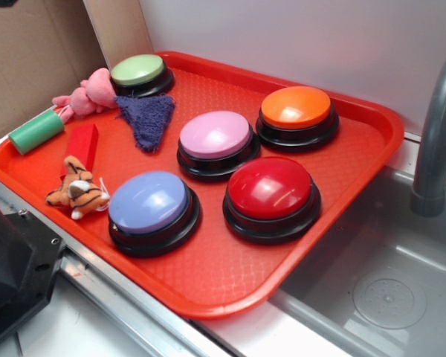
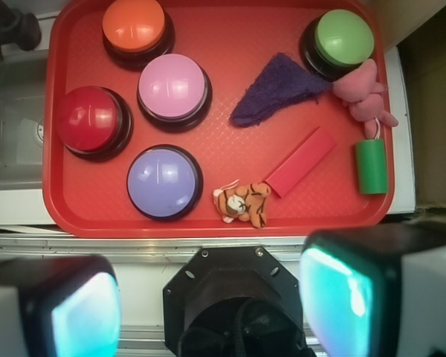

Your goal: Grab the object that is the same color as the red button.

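Nothing is grabbed yet. On your wrist view, the glossy red dome button (image 2: 94, 121) sits at nine o'clock on the red plastic tray (image 2: 208, 219). The small red rectangular block (image 2: 301, 161) lies at four o'clock, untouched. Your gripper (image 2: 212, 305) hangs spread and empty; approach and pinch remain.

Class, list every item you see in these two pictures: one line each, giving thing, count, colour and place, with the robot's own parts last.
tray: 1, red, on the counter beside the sink
red button: 1, red dome, tray edge nearest the sink
other buttons: 4, orange, pink, blue, green, on the tray
red block: 1, red, between tiger toy and cloth
cloth: 1, purple, beside green button
tiger toy: 1, orange striped, at the block's end
pink toy: 1, pink, by green button
cylinder: 1, green, tray edge
sink: 1, grey, with faucet
gripper: 1, open, outside the tray, fingers apart
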Available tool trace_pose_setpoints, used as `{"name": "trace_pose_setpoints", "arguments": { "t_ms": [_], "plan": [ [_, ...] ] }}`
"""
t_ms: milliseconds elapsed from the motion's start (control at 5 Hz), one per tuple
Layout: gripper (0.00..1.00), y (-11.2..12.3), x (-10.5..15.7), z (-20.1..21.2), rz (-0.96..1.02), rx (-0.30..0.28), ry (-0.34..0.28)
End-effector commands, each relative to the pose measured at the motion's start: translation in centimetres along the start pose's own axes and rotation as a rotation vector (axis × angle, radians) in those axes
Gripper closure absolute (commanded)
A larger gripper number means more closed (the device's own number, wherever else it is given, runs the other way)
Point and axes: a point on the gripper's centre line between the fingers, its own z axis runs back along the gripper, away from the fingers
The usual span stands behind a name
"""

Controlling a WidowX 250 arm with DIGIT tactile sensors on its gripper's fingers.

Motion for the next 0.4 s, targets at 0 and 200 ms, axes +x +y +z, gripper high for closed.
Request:
{"name": "trace_pose_setpoints", "arguments": {
  "t_ms": [0,200],
  "plan": [
    [0.0,0.0,0.0,0.0,0.0,0.0,0.0],
    [0.0,1.8,0.3,-1.4,0.137,-0.049,-0.027]
  ]
}}
